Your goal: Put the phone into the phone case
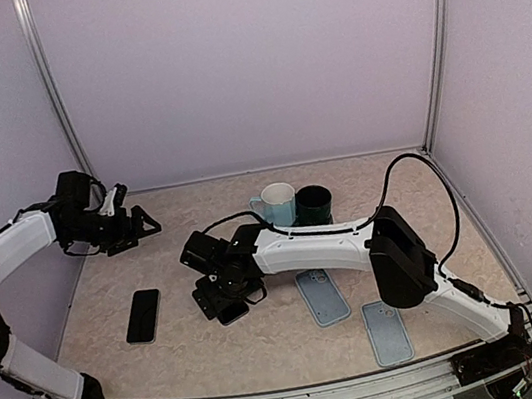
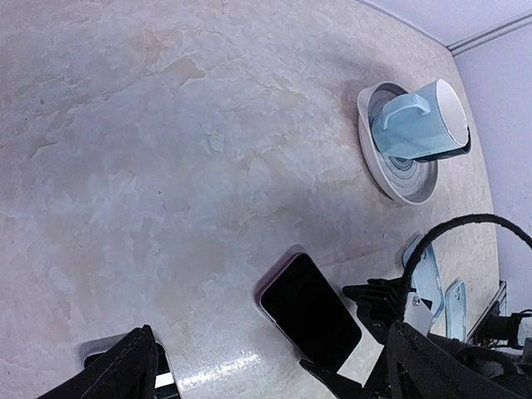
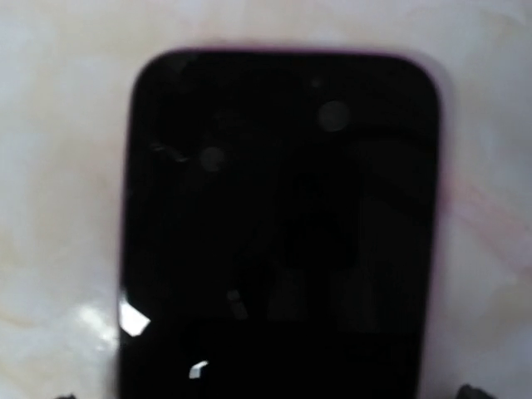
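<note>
A black phone with a purple edge (image 1: 234,313) lies flat on the table; it fills the right wrist view (image 3: 278,224) and shows in the left wrist view (image 2: 309,312). My right gripper (image 1: 225,297) is low over its near end, open, with a finger on each side and a gap to the phone's edges (image 3: 266,394). Two light blue phone cases (image 1: 322,295) (image 1: 388,332) lie to the right of it, empty. My left gripper (image 1: 135,226) is open and empty, raised at the far left (image 2: 266,353).
A second black phone (image 1: 144,315) lies at the left. A light blue mug (image 1: 275,203) (image 2: 420,125) and a dark mug (image 1: 314,205) stand at the back middle. The right arm's cable (image 1: 413,171) arcs above the table. Walls close in on three sides.
</note>
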`<action>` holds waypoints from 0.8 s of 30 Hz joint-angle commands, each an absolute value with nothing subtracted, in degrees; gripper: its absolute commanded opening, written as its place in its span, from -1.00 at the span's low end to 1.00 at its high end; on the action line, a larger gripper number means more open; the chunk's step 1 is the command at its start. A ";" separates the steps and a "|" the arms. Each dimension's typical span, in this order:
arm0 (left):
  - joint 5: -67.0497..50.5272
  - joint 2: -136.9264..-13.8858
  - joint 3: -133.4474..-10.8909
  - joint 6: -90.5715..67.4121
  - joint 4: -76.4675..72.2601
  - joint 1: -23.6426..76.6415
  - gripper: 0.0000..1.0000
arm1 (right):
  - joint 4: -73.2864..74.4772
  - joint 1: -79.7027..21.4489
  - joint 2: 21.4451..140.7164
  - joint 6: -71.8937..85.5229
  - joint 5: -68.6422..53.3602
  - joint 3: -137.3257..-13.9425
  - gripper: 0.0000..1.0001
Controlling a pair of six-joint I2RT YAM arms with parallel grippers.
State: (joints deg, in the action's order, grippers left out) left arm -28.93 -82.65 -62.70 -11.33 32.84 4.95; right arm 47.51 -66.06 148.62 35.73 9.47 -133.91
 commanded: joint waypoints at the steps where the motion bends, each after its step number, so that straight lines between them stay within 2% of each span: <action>1: -29.59 -81.97 -62.22 -11.26 31.49 5.58 0.89 | 49.47 -68.52 151.61 31.39 17.40 -135.32 0.99; 11: -28.59 -82.59 -62.90 -9.94 32.02 7.17 0.89 | 55.14 -69.52 154.56 32.17 13.48 -135.21 0.96; 17: -25.93 -83.56 -62.82 -8.18 32.38 11.62 0.86 | 52.62 -69.52 146.96 34.01 12.03 -121.64 0.64; 19: -24.69 -84.42 -62.44 -7.71 32.32 13.63 0.85 | 52.67 -69.52 144.86 34.10 12.19 -118.75 0.59; 22: -23.17 -85.86 -62.35 -7.75 32.09 15.68 0.81 | 52.70 -69.52 142.58 34.23 12.80 -114.70 0.36; 24: -22.84 -87.58 -62.91 -7.90 32.36 16.43 0.80 | 52.27 -69.52 141.57 32.92 12.45 -113.07 0.32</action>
